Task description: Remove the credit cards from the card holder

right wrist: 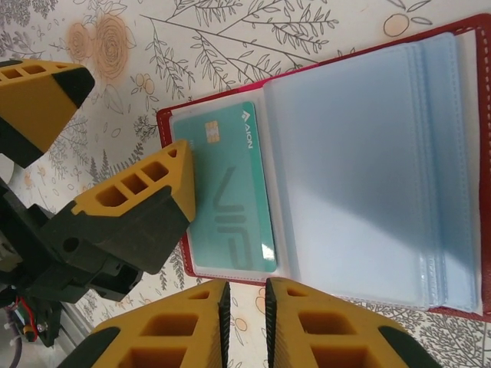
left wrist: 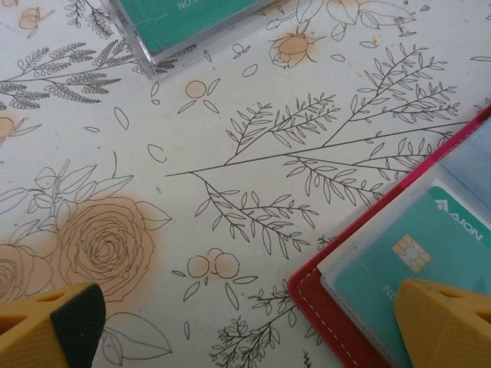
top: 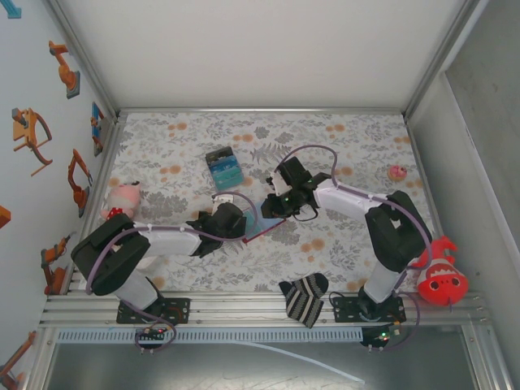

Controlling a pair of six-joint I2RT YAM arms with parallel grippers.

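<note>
The red card holder (right wrist: 230,277) (top: 262,232) lies open on the flowered cloth, its blue-grey sleeves (right wrist: 360,169) facing up. One teal credit card (right wrist: 226,192) (left wrist: 406,261) sits in the left sleeve. My left gripper (left wrist: 245,295) (top: 236,221) is open wide. One of its yellow fingers (right wrist: 146,203) rests over the card's end and the other (right wrist: 42,100) stands off on the cloth. My right gripper (right wrist: 244,287) (top: 272,207) hovers at the holder's near edge. Its jaws stand a narrow gap apart, with only cloth showing between them.
A clear case of teal cards (top: 223,166) (left wrist: 184,23) lies behind the left gripper. A striped sock (top: 305,297) sits at the near edge and a red plush toy (top: 441,276) at the right. A pink toy (top: 123,199) is at the left. Walls close three sides.
</note>
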